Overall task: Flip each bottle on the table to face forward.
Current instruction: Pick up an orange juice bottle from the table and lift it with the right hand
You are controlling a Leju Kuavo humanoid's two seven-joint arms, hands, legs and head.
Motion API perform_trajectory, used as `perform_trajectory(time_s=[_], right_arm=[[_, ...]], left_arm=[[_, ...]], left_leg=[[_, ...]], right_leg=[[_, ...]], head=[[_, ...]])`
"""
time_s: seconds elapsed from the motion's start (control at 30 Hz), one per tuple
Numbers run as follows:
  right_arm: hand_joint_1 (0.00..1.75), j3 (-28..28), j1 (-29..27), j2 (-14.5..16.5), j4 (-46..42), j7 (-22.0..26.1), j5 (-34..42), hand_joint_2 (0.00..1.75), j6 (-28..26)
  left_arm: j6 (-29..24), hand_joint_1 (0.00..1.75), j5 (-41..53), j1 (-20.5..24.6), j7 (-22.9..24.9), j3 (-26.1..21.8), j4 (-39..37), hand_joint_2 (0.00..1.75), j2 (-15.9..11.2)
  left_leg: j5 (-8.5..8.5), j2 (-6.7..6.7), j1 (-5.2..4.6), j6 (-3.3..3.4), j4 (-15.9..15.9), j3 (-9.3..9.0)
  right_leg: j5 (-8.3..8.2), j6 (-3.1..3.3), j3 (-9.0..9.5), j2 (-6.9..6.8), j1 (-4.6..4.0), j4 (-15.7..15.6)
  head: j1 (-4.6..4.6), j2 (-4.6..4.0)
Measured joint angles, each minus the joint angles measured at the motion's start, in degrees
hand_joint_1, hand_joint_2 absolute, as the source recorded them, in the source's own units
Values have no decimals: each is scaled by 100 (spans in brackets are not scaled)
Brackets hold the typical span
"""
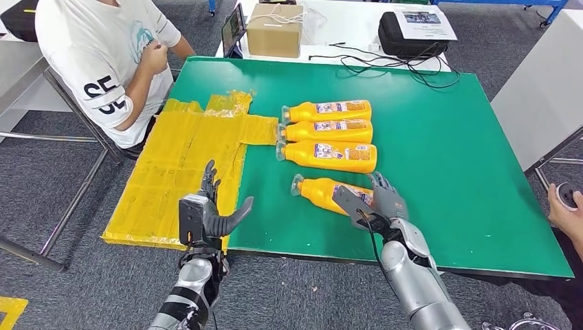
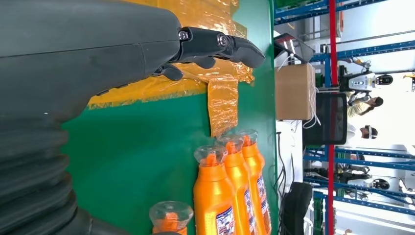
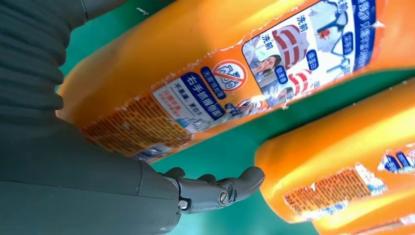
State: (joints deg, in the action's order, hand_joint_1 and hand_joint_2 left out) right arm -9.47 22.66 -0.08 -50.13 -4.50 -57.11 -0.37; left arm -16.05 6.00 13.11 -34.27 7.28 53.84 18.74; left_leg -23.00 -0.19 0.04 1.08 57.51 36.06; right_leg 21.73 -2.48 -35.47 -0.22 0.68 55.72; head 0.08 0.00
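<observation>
Four orange bottles lie on their sides on the green table (image 1: 447,158), clear caps pointing left. Three lie side by side: far (image 1: 328,110), middle (image 1: 328,130) and near (image 1: 330,155), all with labels up. The fourth bottle (image 1: 320,192) lies closest to me, alone. My right hand (image 1: 375,203) is over its base end with fingers apart. In the right wrist view this bottle's (image 3: 205,73) printed label is close against the palm, and the index finger stands off it above the green. My left hand (image 1: 206,213) hovers open at the table's front edge, holding nothing.
Yellow taped sheeting (image 1: 185,165) covers the table's left end. A person in a white T-shirt (image 1: 103,55) sits at the far left. A cardboard box (image 1: 273,31), a black case (image 1: 412,31) and cables (image 1: 385,65) lie behind. Another person's hand (image 1: 564,206) shows at the right edge.
</observation>
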Motion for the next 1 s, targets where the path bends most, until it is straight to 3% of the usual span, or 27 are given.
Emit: perform_trajectory(time_s=[0.03, 0.07, 0.17, 0.2, 0.73, 1.0], right_arm=[[3, -21, 34, -25, 64, 0, 17, 175, 34], [36, -42, 63, -47, 118, 0, 31, 175, 49], [163, -102, 142, -105, 254, 13, 97, 175, 176], [174, -126, 170, -134, 298, 37, 153, 175, 274], [175, -624, 359, -810, 534, 442, 1481, 175, 1188], [175, -697, 382, -947, 548, 463, 1780, 175, 1324]], left_arm=[[2, 0, -1, 13, 0, -2, -21, 175, 1], [3, 0, -1, 23, 0, -3, -40, 175, 1], [29, 0, -5, 46, 0, -7, -92, 175, 2], [47, 0, -8, 58, 0, -6, -113, 175, 4], [325, 0, -316, 283, 5, 73, -477, 175, 38], [310, 0, -322, 412, 12, 103, -621, 175, 40]], left_leg=[[-1, 0, 0, 2, 0, -10], [-2, -1, 0, 4, 0, -19], [-4, 1, 0, 6, 0, -42], [-7, 1, 0, 8, 0, -52], [-111, -3, 3, 31, -1, -241], [-135, -3, 4, 44, -2, -276]], right_leg=[[2, 1, 9, 0, 0, -1], [5, 3, 19, 0, 0, -3], [6, 2, 38, 0, 0, -6], [8, 1, 35, 0, -1, -9], [94, -38, 204, -1, -3, -44], [113, -39, 250, -1, -4, -64]], head=[[0, 0], [1, 0], [0, 0], [-1, 0], [1, 0], [0, 0]])
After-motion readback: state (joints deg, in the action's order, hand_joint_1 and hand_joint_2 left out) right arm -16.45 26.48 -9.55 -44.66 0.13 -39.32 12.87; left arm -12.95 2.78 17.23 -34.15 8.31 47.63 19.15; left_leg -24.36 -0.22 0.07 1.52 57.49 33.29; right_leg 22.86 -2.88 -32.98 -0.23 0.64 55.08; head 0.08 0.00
